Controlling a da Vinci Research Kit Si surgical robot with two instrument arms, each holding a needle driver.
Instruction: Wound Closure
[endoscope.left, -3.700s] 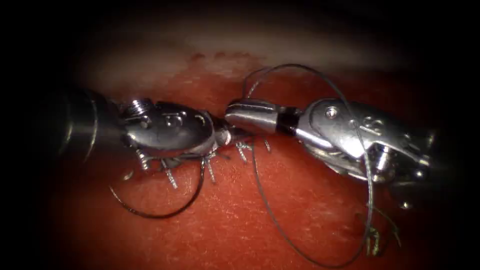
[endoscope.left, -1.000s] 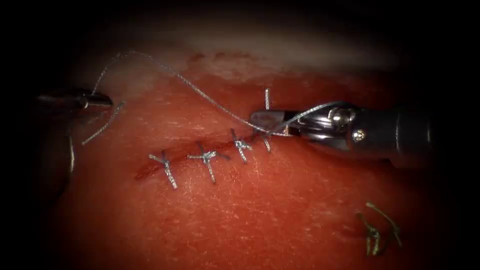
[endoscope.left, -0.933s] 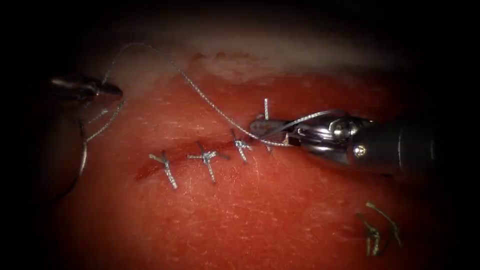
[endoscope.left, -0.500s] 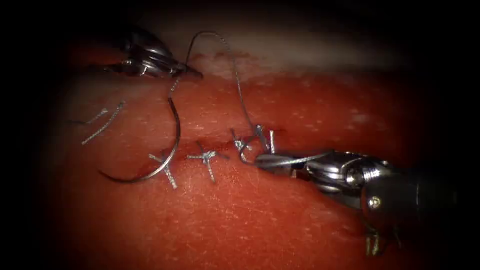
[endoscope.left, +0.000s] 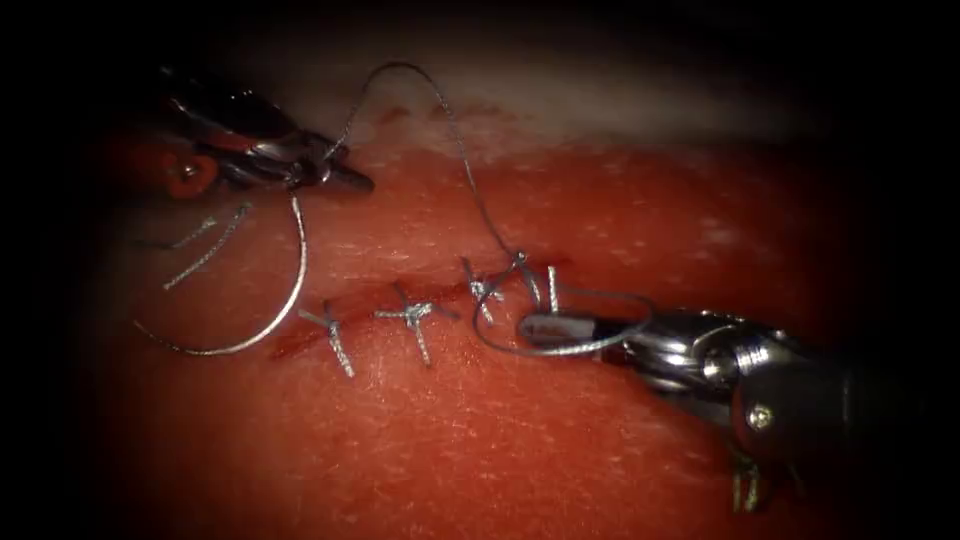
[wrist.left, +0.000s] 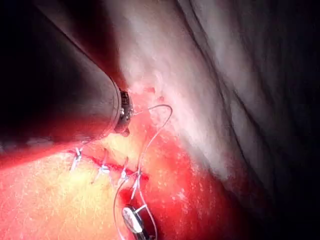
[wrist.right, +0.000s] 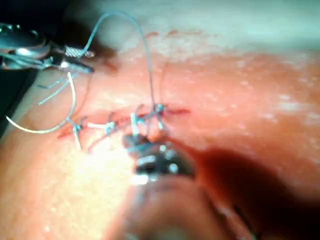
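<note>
Left gripper (endoscope.left: 335, 175) open at needle (endoscope.left: 262, 325) swage, needle hanging free, right gripper (endoscope.left: 535, 328) closed, thread (endoscope.left: 465, 180) looped around.

We are seeing the left arm's slim steel needle driver (endoscope.left: 335, 175) reaching in from the upper left, its jaws standing open (tips pointing right). The right arm's polished steel needle driver (endoscope.left: 535, 328) is lying low, jaws pressed together, its dark shaft trailing off right.

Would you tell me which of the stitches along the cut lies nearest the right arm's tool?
The rightmost stitch, at the cut's right end. Long thread rises from it, and the right tool sits beside it; the other three lie further left.
</note>
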